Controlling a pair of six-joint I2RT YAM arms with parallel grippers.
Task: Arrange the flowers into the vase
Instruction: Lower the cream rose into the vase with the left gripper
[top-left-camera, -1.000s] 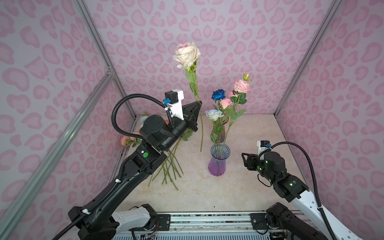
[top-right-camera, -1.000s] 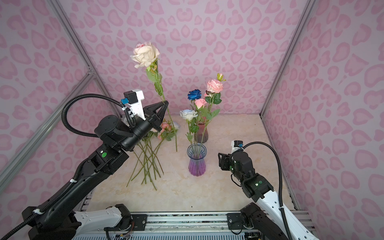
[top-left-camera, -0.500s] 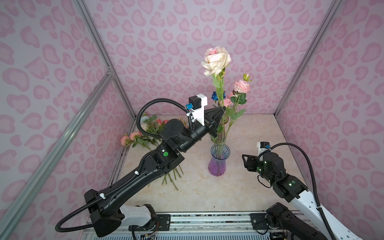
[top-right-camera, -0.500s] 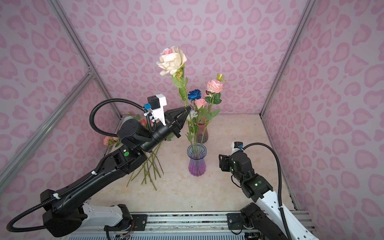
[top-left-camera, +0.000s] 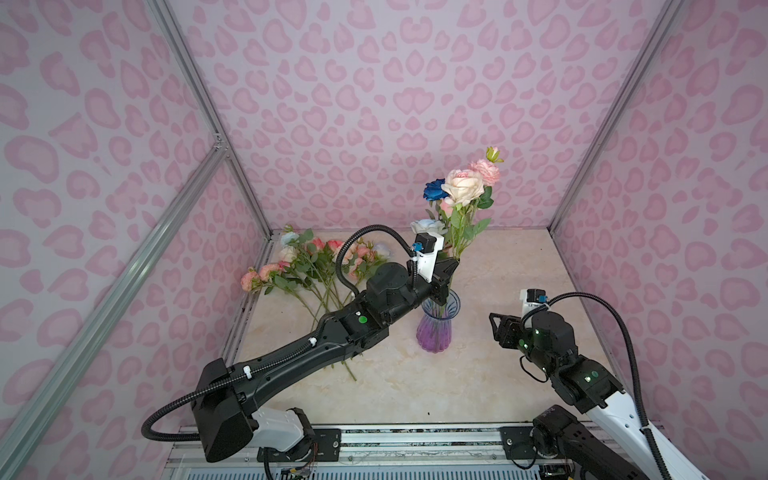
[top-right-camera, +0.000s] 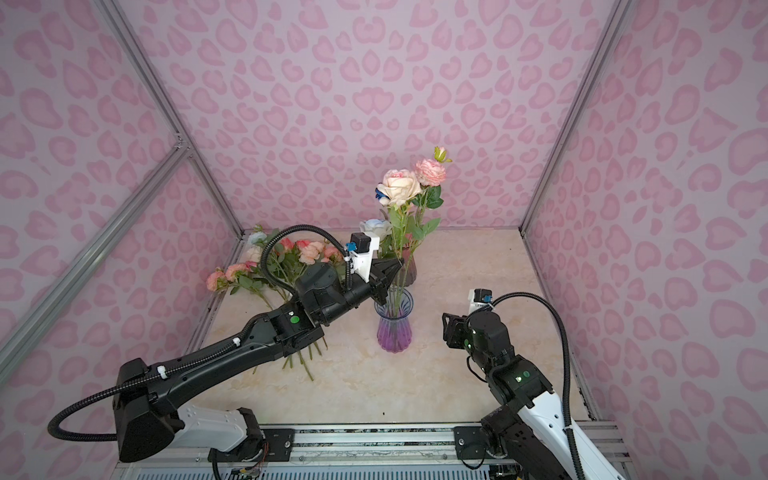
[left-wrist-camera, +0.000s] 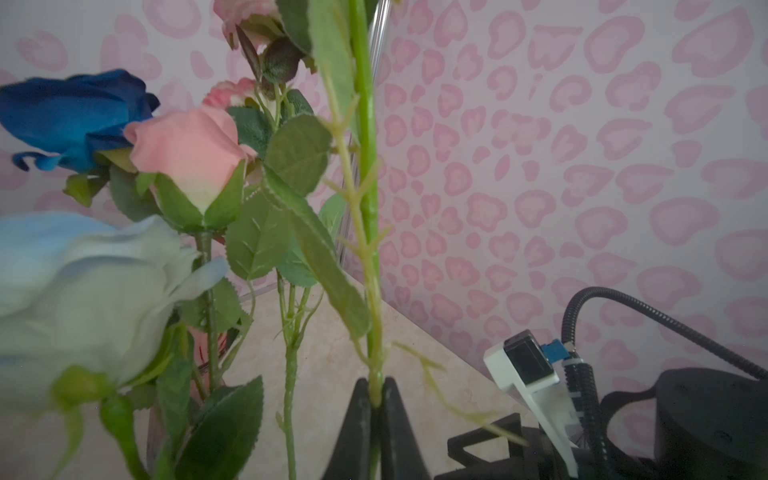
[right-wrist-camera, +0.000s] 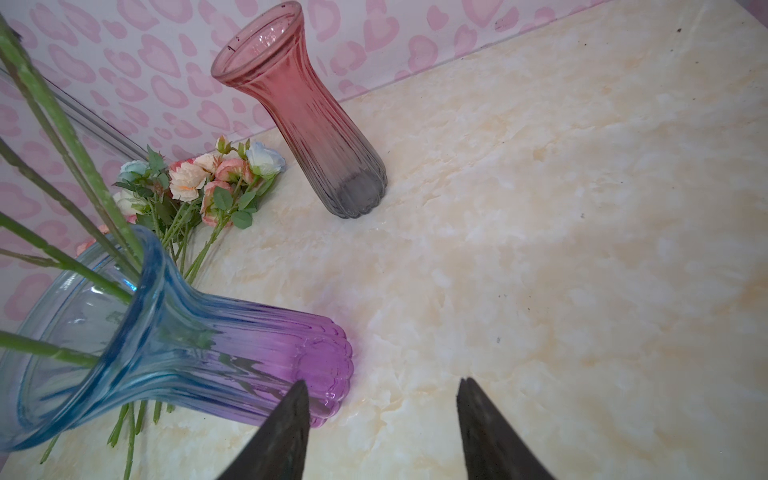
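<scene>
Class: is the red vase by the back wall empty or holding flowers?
Empty: the red vase shows no stems at its mouth or through its glass.

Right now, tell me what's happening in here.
The left gripper is shut on the green stem of a cream-pink rose, holding it upright over the blue-to-purple ribbed glass vase, which already has other roses in it. The right gripper hangs open and empty beside the vase. More loose roses lie on the marble-look table.
</scene>
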